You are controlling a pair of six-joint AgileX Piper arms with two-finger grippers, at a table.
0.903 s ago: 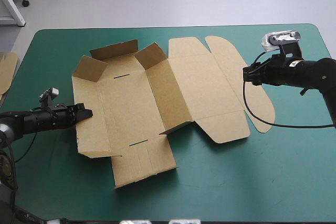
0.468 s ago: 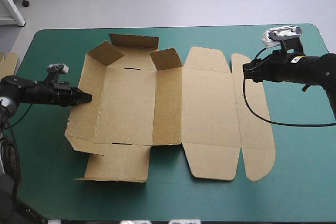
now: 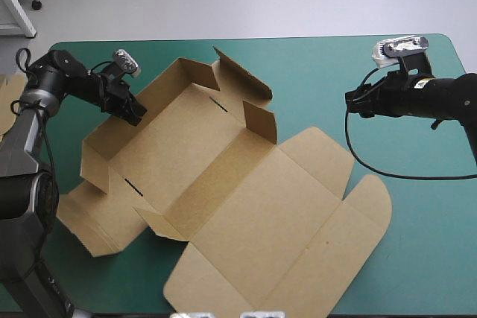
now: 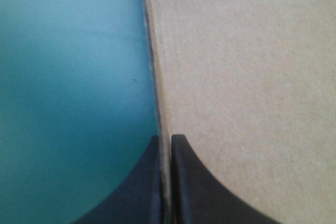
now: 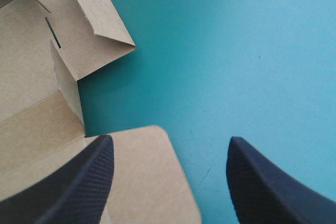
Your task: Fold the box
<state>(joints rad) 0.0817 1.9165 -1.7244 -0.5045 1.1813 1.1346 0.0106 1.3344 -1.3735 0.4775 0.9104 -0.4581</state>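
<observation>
Left wrist view: our left end effector (image 4: 166,139) clamps the box (image 4: 252,77) edge; our right end effector (image 5: 170,139) gapes wide above the bench (image 5: 236,51).

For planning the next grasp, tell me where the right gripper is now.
High view: the right gripper hovers open over the teal-green cover on the table's right side, by the far corner of the box lid.

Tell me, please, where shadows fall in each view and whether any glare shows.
High view: even light, no glare, faint shadows under the box's raised flaps. Right wrist view: a darker shadow on the teal-green cover beside the upright flap. Left wrist view: the cover dims toward the left gripper, shut on the box.
</observation>
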